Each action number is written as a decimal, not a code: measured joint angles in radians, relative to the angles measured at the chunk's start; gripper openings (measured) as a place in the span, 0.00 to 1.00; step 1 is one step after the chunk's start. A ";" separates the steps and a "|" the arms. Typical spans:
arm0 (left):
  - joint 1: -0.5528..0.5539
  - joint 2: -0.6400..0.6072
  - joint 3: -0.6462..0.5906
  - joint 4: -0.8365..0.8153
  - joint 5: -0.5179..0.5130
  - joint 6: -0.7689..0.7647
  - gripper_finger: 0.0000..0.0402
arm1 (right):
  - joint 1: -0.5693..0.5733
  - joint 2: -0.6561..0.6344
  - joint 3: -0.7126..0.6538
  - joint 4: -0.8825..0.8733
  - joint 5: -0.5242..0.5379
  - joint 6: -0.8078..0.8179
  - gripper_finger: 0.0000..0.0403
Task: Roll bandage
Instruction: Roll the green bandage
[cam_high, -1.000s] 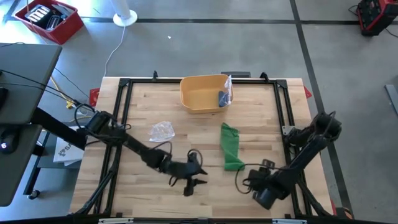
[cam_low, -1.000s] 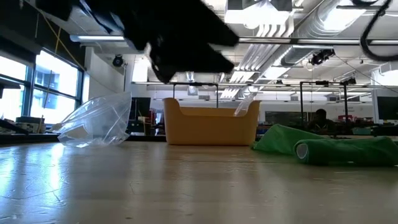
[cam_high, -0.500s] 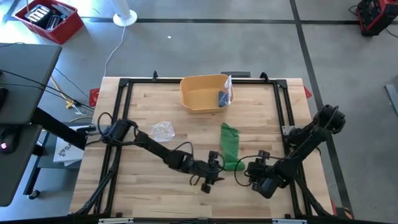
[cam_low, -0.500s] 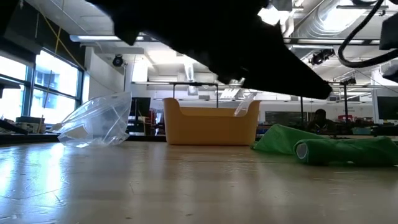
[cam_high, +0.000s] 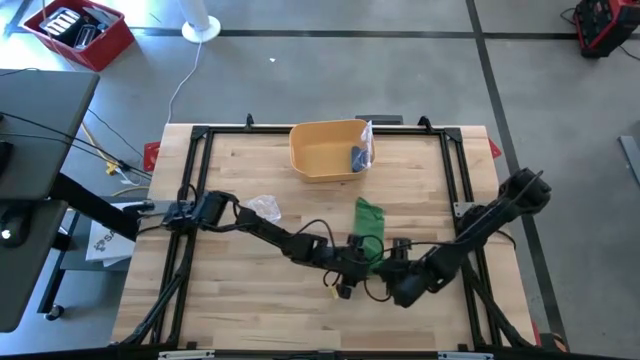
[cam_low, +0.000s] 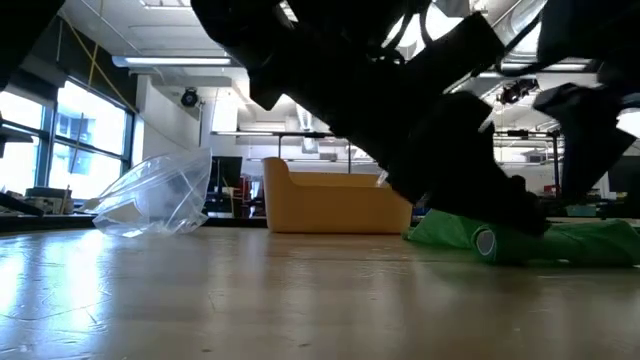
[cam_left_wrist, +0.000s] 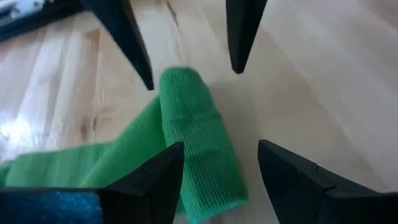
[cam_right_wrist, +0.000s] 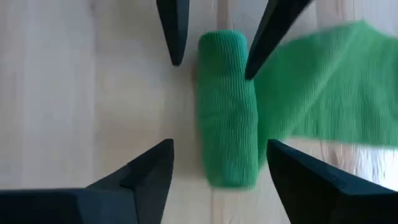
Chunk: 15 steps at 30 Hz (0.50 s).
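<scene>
As both fingers (cam_right_wrist: 155, 177) gape, bandage roll (cam_right_wrist: 227, 106) between

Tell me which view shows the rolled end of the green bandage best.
The right wrist view: the bandage roll lies whole between both open grippers' fingers. The left wrist view shows it partly cut off, the low view has it partly behind an arm, and the high view has the grippers crowding it.
</scene>
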 joint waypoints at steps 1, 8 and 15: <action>0.002 0.000 0.000 -0.013 0.000 -0.003 0.50 | -0.011 0.012 0.000 0.013 0.000 -0.025 0.62; 0.008 0.000 0.000 -0.035 -0.001 -0.007 0.50 | -0.038 0.107 -0.001 0.034 0.002 -0.105 0.61; 0.007 0.000 0.000 -0.029 0.007 -0.008 0.50 | -0.038 0.114 0.000 0.036 -0.036 -0.073 0.36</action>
